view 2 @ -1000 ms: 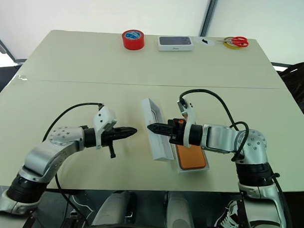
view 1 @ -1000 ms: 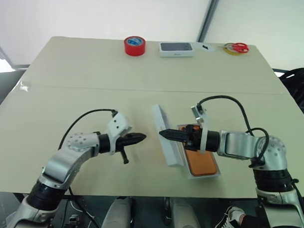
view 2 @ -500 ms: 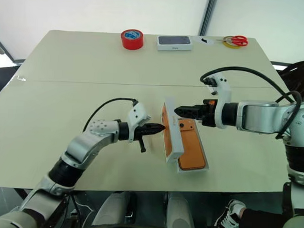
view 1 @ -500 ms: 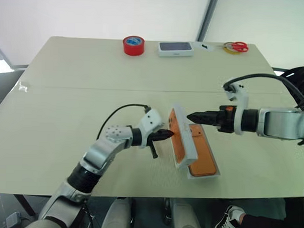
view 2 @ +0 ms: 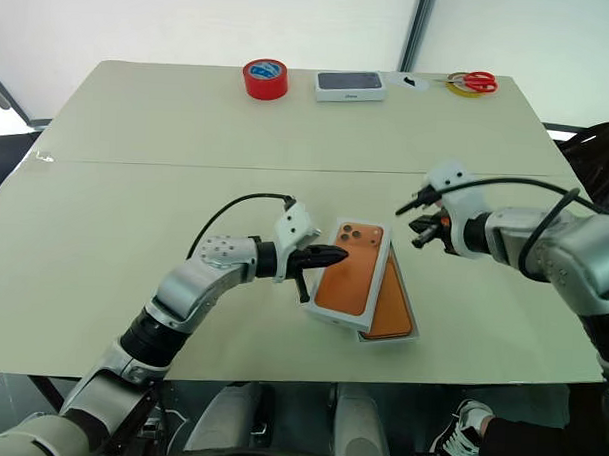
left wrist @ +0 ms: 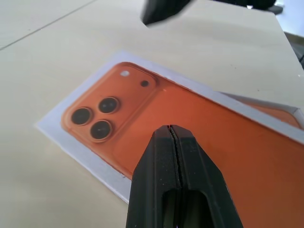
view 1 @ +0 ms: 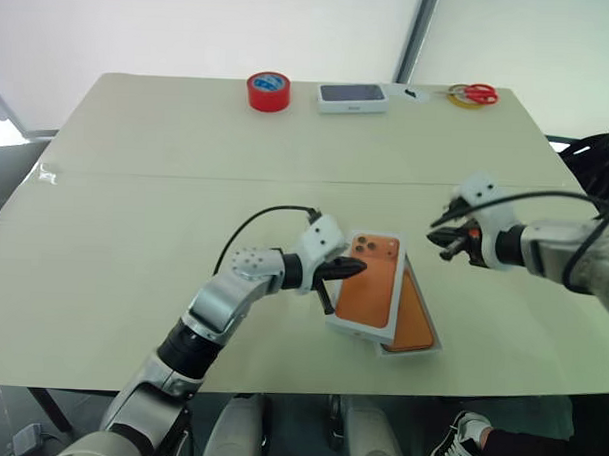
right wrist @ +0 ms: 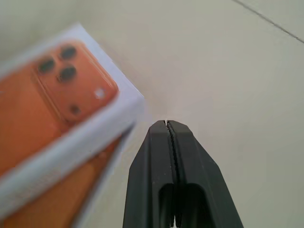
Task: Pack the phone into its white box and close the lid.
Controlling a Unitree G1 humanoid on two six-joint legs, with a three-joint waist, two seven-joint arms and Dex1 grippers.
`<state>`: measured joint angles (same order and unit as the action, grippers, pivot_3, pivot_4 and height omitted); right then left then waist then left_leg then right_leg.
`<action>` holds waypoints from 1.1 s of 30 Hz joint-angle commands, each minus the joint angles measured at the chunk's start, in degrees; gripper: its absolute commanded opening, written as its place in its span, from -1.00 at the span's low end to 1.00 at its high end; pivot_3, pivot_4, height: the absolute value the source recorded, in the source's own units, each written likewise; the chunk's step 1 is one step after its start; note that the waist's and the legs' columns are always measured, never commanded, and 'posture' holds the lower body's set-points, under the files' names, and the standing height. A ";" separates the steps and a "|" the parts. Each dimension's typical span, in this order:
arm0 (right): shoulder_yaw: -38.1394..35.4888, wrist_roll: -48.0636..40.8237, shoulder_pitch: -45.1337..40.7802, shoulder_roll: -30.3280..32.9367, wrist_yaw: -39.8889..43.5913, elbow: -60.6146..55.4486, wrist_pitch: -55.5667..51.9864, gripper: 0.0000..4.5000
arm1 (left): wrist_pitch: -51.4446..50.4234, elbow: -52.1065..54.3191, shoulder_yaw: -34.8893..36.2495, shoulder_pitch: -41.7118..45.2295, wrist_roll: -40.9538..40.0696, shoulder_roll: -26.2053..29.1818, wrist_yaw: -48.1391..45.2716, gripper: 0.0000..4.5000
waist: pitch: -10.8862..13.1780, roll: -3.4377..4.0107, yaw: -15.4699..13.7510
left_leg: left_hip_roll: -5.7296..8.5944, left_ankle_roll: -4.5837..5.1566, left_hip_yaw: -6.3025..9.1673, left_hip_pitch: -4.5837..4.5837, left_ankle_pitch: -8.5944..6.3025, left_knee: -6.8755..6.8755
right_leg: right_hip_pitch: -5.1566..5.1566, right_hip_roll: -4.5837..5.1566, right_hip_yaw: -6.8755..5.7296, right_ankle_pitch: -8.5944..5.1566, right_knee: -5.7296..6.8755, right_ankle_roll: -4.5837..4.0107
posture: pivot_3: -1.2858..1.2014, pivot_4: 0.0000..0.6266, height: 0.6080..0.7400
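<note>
**Lid down over the phone, not seated yet**

We see the lid [view 1: 371, 283] lying printed face up across the white box [view 1: 432, 346], skewed and shifted toward the left arm, so it rests on the box rather than fitting over it. A strip of the phone [view 1: 416, 317] shows inside the box on the right-arm side, lying flat. So we judge packing done and the lid placed but not closed: it needs squaring up with the box and pressing down.

The left gripper [view 1: 354, 267] has its fingers pressed together, holds nothing, and sits at the lid's near-left edge; in the left wrist view the closed tips [left wrist: 172, 137] lie just over the printed orange face. The right gripper [view 1: 446, 241] is also fully closed and empty, hanging clear of the lid on its far right side, apart from it.

Against the earlier frames: a second ago the lid stood on edge beside the box with its white inside toward the right arm, the right gripper at it over the open phone. Half a second ago it was tipping over the box, pushed from the left. Now it is flat. The right arm has swung away to the right, the left has moved in.

At the table's [view 1: 136, 172] far edge the red tape roll [view 1: 269, 91], another white box [view 1: 353, 97] and scissors [view 1: 473, 94] sit unchanged.
</note>
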<state>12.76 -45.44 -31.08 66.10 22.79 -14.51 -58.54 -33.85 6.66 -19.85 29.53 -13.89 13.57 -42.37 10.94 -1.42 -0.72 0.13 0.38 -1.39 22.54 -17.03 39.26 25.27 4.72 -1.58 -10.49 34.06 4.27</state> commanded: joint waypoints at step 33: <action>-3.39 18.57 8.57 -2.92 21.84 -11.94 2.10 -0.99 | -6.59 0.86 -8.23 5.38 1.15 2.37 -10.32 -1.00 | 0.00 0.00 -0.05 | 0.05 -0.01 0.02 -0.03 0.00 0.02 | -0.04 0.04 -0.01 0.00 0.03 -0.01 | 0.03 -0.52 0.87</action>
<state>10.76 -26.74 -22.42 62.88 43.20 -23.58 -57.67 -41.63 4.84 -28.22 33.04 -11.82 17.31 -52.33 10.94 -1.42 -0.77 0.18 0.38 -1.37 22.51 -17.03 39.29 25.23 4.76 -1.59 -10.49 34.09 4.26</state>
